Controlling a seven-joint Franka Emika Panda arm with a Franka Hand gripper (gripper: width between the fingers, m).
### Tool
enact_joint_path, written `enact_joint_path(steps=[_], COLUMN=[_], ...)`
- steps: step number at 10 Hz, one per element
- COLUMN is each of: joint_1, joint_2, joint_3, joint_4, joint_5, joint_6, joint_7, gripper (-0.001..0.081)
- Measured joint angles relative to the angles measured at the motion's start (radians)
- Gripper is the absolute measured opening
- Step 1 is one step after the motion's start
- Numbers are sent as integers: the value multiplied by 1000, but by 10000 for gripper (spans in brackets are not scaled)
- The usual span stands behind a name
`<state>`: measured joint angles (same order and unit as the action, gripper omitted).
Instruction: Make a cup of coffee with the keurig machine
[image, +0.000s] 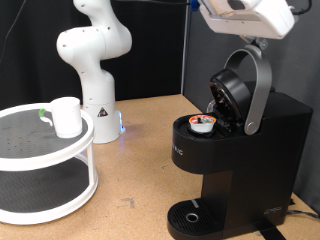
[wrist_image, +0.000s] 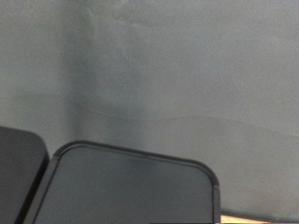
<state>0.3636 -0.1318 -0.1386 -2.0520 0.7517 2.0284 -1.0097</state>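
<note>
The black keurig machine stands at the exterior view's right with its lid raised on the silver-grey handle. A small pod with a reddish-brown top sits in the open chamber. The white cup stands upright on the top tier of a white round rack at the left, far from the machine. My gripper hangs at the top right edge, just above the raised handle; its fingers do not show clearly. The wrist view shows only a black rounded surface of the machine against a grey backdrop, and no fingers.
The arm's white base stands at the back behind the rack. The round drip tray at the machine's foot holds nothing. Bare wooden tabletop lies between rack and machine. A dark curtain hangs behind.
</note>
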Motion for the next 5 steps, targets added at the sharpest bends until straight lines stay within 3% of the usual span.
enact_joint_path(steps=[5], joint_1=[-43], joint_2=[-51], joint_3=[-46], joint_4=[-32], joint_5=[-80], joint_6=[-64], joint_7=[-75], gripper=[0])
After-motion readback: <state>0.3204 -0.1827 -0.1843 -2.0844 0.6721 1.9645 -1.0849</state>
